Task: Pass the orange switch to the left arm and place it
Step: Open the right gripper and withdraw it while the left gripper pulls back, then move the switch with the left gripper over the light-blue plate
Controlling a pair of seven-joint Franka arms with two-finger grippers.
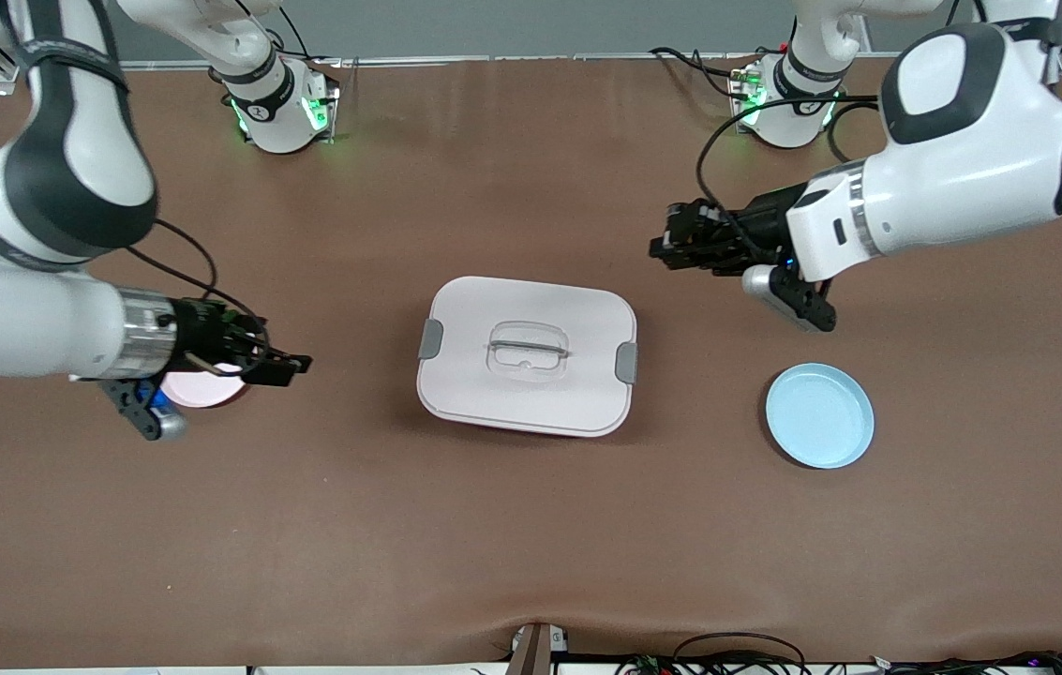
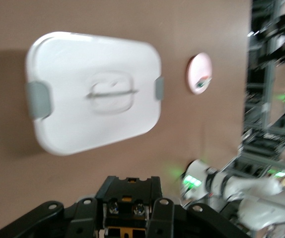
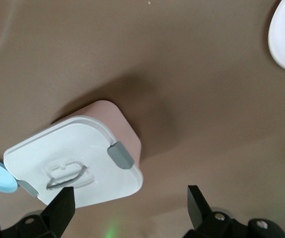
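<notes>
My left gripper (image 1: 668, 240) hangs over bare table toward the left arm's end, apart from the box (image 1: 527, 354). Its fingers are shut on a small dark part with an orange band, the orange switch (image 2: 128, 199), which shows only in the left wrist view between the black fingers of the left gripper (image 2: 131, 182). The white box, with grey latches and a clear lid handle, sits mid-table, and both wrist views show the box (image 2: 93, 89) (image 3: 78, 158). My right gripper (image 1: 290, 362) is open and empty beside the pink plate (image 1: 202, 389), pointing at the box. The right gripper (image 3: 131, 208) holds its jaws wide apart.
A light blue plate (image 1: 819, 415) lies toward the left arm's end, nearer the front camera than the left gripper. The pink plate (image 2: 199, 73) lies at the right arm's end, partly under the right wrist. Both arm bases (image 1: 282, 108) (image 1: 788, 103) stand along the table's back edge.
</notes>
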